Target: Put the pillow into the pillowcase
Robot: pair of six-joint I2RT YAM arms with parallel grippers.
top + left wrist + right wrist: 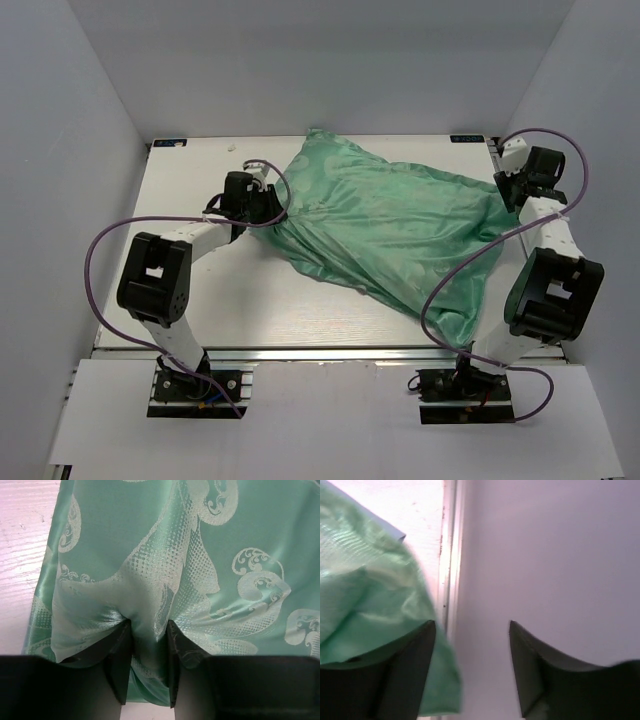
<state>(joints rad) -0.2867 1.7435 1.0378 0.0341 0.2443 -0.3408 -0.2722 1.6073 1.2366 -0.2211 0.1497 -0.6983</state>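
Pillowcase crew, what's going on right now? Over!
Left gripper: jaws closing on a pillowcase fold. Right gripper: jaws open, cloth lying over one side. Pillow not visible.

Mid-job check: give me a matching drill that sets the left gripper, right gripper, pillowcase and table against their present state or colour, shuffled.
Things:
1. left gripper
2. right gripper
3. pillowcase
4. table

States or colours:
A. white
B. open, nothing between its fingers
C. glossy mint green
D. closing on a fold of fabric

Pairs: 1-D, 2-B, 3-C, 4-A
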